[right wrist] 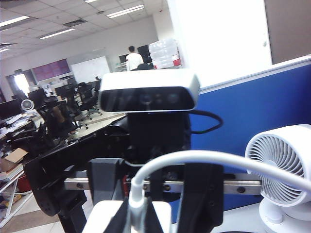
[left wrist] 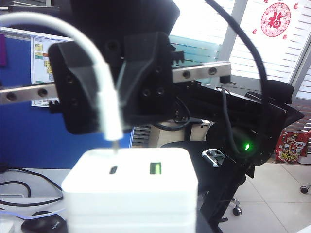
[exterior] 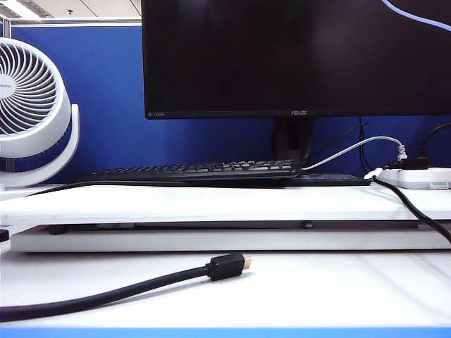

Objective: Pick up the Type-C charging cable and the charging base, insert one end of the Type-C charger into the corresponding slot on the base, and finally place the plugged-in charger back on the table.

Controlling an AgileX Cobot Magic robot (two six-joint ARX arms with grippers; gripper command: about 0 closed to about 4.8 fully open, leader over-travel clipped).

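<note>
The charging base, a white block, fills the near part of the left wrist view, held aloft off the table. My left gripper is shut on it, its fingers hidden behind the block. Facing it, my right gripper is shut on the white plug end of the Type-C charging cable. The plug's metal tip stands just above the base's small dark slot. In the right wrist view the right gripper pinches the cable, with the base beyond. Neither gripper shows in the exterior view.
A monitor, a black keyboard and a power strip sit on the raised shelf board. A white fan stands at the left. A thick black cable with a gold-tipped plug lies across the front.
</note>
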